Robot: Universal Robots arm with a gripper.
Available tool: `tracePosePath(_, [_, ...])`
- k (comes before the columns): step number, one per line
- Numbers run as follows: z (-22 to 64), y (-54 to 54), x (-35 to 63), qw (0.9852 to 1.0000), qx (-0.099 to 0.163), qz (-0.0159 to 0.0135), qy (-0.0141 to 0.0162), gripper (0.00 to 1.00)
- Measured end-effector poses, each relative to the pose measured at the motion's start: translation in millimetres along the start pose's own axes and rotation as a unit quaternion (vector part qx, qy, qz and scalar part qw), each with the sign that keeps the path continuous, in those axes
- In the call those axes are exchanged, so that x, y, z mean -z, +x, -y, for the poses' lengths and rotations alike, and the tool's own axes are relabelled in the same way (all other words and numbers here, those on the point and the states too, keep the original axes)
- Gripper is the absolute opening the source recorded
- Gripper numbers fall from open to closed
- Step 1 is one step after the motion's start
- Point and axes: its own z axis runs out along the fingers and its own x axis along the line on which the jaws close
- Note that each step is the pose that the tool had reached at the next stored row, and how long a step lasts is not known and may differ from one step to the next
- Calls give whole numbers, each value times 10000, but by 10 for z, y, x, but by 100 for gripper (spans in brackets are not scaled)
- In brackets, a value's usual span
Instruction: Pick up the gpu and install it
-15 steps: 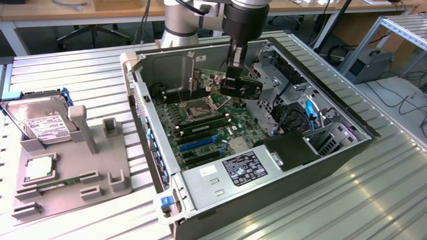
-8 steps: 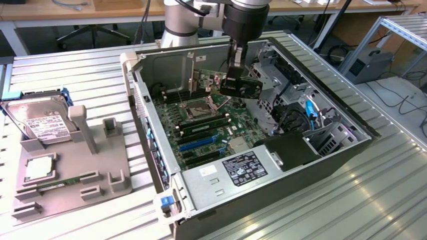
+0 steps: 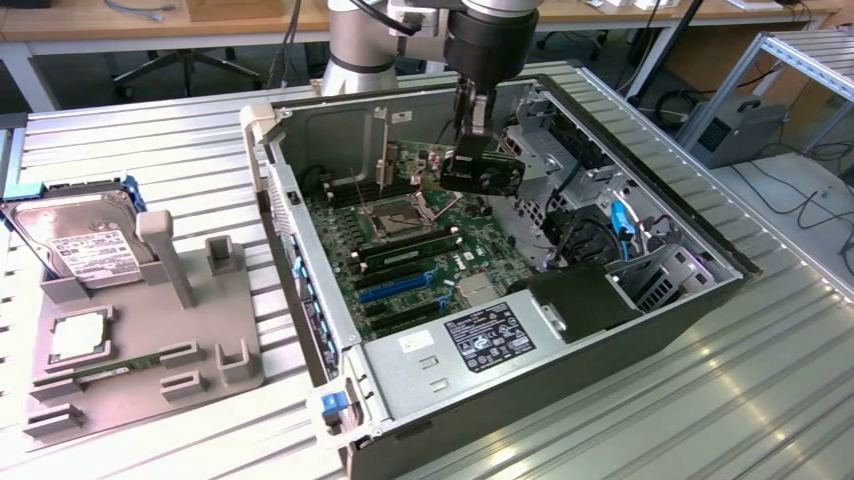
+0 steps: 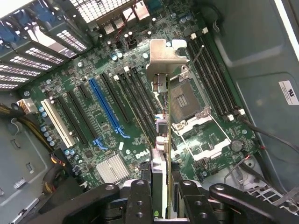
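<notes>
Arm: comes down from above into the open computer case [image 3: 534, 400], which lies on its side on a slatted metal table [image 3: 727, 400].
Gripper [image 3: 471, 152]: partly closed, its fingers pinching the gpu from both sides; in the wrist view the two fingers [image 4: 140, 196] press on the card's flat faces.
Gpu [image 3: 483, 176]: off its holder and in the gripper's hold, a dark card hanging over the motherboard [image 3: 414, 255] towards the far end of the case.
Gpu, wrist view [image 4: 161, 140]: seen edge-on, running away from the gripper, with its metal bracket [image 4: 163, 56] at the far end.
Below the card: the line between the black expansion slots and the CPU socket [image 4: 184, 100]; the blue slot [image 4: 106, 107] lies off to one side.
Seating: I cannot tell whether the card's edge touches any slot.
Exterior view's left: a grey holder [image 3: 134, 395] with a hard drive [image 3: 83, 245] and a green memory stick [image 3: 123, 363].
</notes>
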Motion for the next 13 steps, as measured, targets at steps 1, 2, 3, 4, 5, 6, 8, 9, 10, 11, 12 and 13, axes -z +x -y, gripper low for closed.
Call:
tracePosePath(1, [0,0,0,10000,40,2,-1,27])
tracePosePath(2, [0,0,-1,10000,70,3,-2,27])
tracePosePath(3, [0,0,-1,10000,98,4,-3,27])
tracePosePath(4, [0,0,-1,9999,127,5,-4,27])
tracePosePath(5, [0,0,-1,9999,155,6,-5,27])
tracePosePath(6, [0,0,-2,9998,185,7,-5,27])
tracePosePath(8, [0,0,-2,9997,244,10,-7,27])
tracePosePath(9, [0,0,-3,9996,274,11,-8,27])
tracePosePath(10, [0,0,-3,9995,303,12,-9,27])
tracePosePath(11, [0,0,-3,9994,336,13,-10,27])
tracePosePath(12, [0,0,-3,9993,380,15,-11,27])
tracePosePath(13, [0,0,-4,9991,428,17,-12,27])
